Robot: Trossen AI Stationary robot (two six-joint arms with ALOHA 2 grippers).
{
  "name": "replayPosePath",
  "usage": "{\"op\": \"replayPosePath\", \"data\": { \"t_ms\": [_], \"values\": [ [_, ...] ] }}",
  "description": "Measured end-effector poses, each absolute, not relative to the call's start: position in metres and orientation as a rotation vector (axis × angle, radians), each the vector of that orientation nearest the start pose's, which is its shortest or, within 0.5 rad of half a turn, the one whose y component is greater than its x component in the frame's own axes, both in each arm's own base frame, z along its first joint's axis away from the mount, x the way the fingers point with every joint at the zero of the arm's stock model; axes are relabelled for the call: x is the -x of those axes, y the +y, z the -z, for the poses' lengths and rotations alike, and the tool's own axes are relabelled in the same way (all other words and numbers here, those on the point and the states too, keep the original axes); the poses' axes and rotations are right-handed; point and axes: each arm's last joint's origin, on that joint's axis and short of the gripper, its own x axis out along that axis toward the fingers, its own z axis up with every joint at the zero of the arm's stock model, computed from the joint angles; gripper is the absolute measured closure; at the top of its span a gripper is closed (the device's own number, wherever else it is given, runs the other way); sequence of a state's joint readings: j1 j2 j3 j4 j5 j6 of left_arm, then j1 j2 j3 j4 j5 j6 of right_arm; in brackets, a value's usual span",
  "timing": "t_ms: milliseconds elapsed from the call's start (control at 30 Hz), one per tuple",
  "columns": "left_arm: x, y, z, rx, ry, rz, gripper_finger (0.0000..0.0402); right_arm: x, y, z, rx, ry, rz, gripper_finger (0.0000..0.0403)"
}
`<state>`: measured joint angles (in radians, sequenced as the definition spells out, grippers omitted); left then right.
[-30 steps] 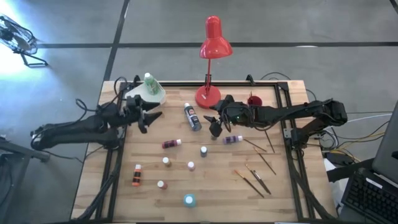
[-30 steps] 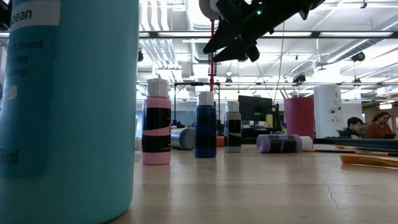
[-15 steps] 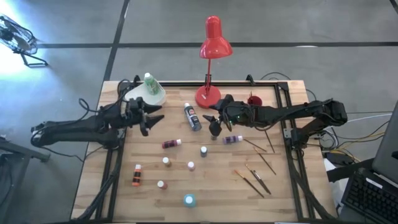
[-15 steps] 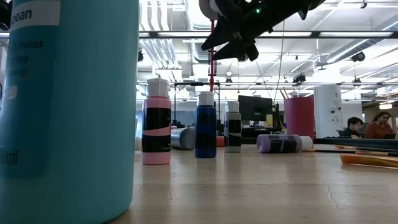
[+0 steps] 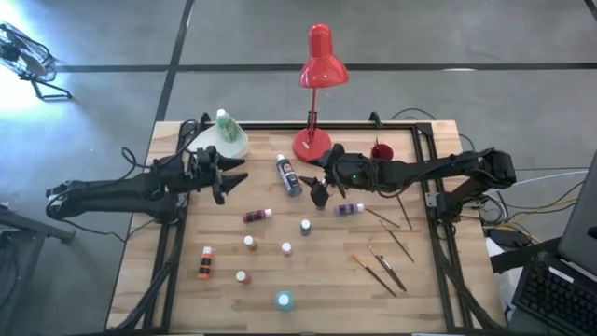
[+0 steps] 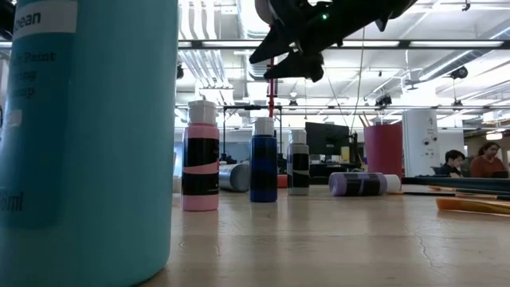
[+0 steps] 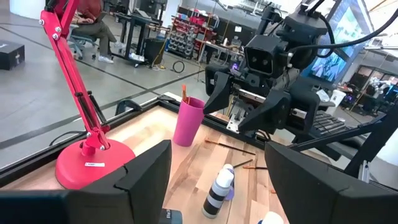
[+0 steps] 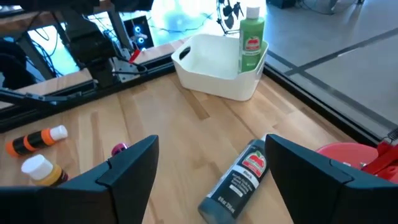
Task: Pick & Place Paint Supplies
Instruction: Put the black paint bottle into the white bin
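Small paint bottles stand or lie across the table's middle: a red one [image 5: 256, 216] and a purple one [image 5: 350, 209] on their sides, an orange one [image 5: 205, 263], and a teal one [image 5: 284, 300] at the near edge. A larger dark bottle [image 5: 288, 175] lies on its side near the lamp. Several paintbrushes [image 5: 384, 268] lie flat at the near right. My right gripper [image 5: 317, 191] hangs open above the table just right of the dark bottle [image 8: 239, 180]. My left gripper [image 5: 227, 177] is open and level, beside the white bin [image 5: 229, 142], with nothing between its fingers [image 7: 146, 171].
A red desk lamp [image 5: 312, 145] stands at the far middle. A pink cup [image 5: 381, 150] holding a brush stands to its right. The white bin at the far left holds an upright green bottle [image 8: 251, 37]. Black frame rails run along the table's sides.
My right gripper has opened wider while staying in place above the table. Bottles and brushes lie as before.
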<state>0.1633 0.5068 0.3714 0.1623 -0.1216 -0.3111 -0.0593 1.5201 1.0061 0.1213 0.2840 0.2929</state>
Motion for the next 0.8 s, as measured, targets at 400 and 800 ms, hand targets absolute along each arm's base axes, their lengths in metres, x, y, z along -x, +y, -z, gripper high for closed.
{"op": "replayPosePath", "data": {
  "t_ms": [400,800],
  "values": [
    [-0.149,0.028,-0.256,0.301,-0.049,-0.286,0.0138,-0.336,-0.028,-0.262,-0.233,0.352,0.394,0.0140],
    [-0.164,0.030,-0.241,0.319,0.060,-0.286,0.0138,-0.336,-0.028,-0.264,-0.116,0.367,0.370,0.0164]
  ]
}}
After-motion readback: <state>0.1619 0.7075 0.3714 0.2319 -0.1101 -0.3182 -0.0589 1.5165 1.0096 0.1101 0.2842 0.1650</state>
